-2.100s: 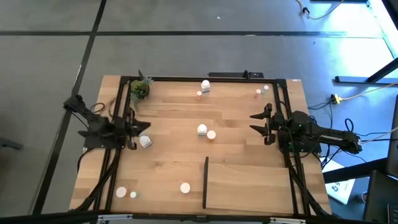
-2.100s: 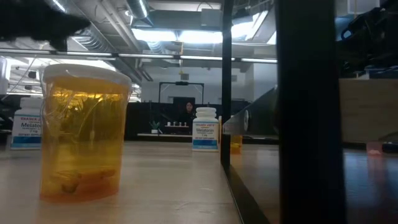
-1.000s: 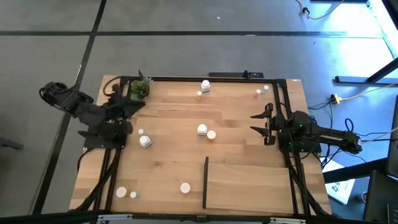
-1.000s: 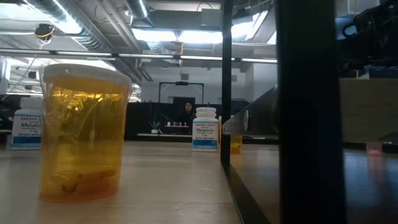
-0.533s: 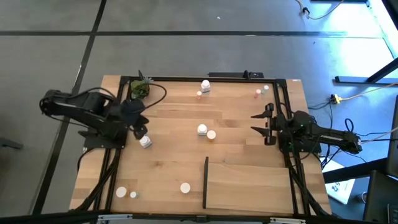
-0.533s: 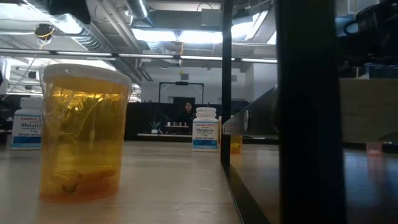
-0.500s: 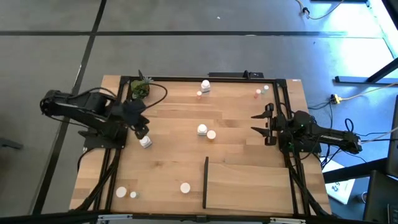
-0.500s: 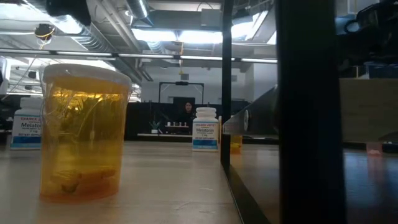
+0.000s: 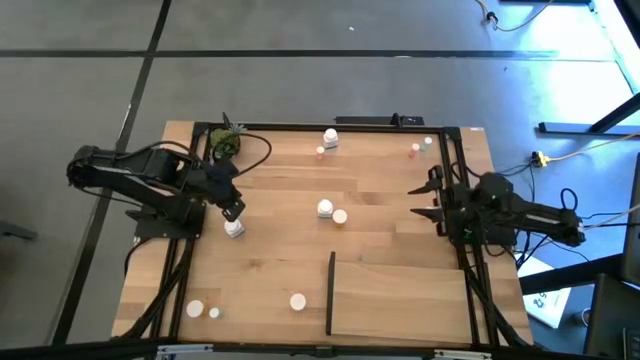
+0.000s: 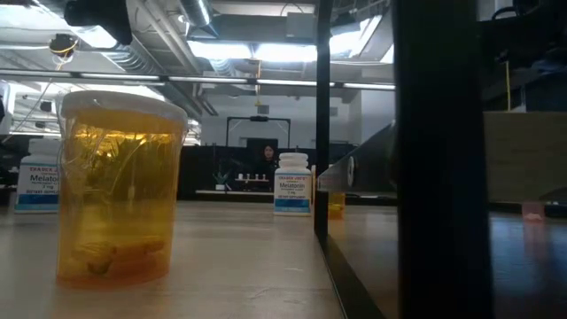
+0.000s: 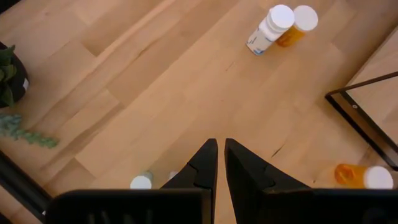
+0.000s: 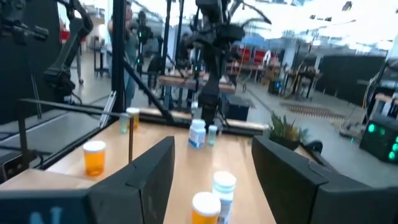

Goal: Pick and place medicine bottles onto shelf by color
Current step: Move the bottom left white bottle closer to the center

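I observe my left gripper [image 9: 231, 212] closed empty above a white bottle [image 9: 234, 229]; right gripper [image 9: 432, 199] parted, empty.

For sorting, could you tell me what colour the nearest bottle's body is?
Translucent amber bottle; clearest in the low view.

11 bottles [image 9: 325, 208], 1 shelf [image 9: 400, 298], 1 plant [image 9: 225, 144].
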{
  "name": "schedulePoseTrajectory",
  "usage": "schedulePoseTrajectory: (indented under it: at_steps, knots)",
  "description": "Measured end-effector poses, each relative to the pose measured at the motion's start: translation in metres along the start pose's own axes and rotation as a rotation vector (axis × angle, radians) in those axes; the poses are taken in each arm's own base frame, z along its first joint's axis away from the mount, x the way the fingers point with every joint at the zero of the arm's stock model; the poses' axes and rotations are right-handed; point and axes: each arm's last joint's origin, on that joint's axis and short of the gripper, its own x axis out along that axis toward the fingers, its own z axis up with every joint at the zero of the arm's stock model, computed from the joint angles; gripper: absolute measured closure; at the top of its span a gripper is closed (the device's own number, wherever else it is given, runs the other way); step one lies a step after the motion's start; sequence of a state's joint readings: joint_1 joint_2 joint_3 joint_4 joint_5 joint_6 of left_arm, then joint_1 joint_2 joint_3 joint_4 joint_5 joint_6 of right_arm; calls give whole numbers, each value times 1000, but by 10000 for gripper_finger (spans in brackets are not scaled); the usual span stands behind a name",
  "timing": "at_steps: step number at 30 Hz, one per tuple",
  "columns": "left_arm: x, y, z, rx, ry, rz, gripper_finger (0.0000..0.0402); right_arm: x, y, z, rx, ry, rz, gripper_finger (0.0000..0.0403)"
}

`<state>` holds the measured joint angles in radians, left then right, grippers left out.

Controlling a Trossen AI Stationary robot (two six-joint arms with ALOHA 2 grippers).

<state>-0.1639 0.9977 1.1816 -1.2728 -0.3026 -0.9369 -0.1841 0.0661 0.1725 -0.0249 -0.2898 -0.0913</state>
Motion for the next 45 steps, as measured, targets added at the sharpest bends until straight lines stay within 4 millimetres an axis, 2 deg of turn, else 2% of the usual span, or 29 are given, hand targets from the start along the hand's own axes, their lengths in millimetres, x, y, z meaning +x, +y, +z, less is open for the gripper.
schedulePoseTrajectory:
  at_steps: [10,13,16,24,37,45]
  knots:
    - [0,0,-1,-4,11,0,376,11,-4,9,39,88,7,185]
    - [0,3,-3,-55,34,31,376,16,-6,12,56,121,10,185]
    - [2,5,-5,-104,66,66,376,23,-8,12,82,167,12,185]
    - [7,0,-4,-105,92,72,376,37,-12,9,179,299,14,185]
    - [17,-7,-4,-91,154,96,376,40,-13,6,185,323,15,185]
    - [16,-7,-5,-121,182,78,376,40,-12,6,183,322,15,185]
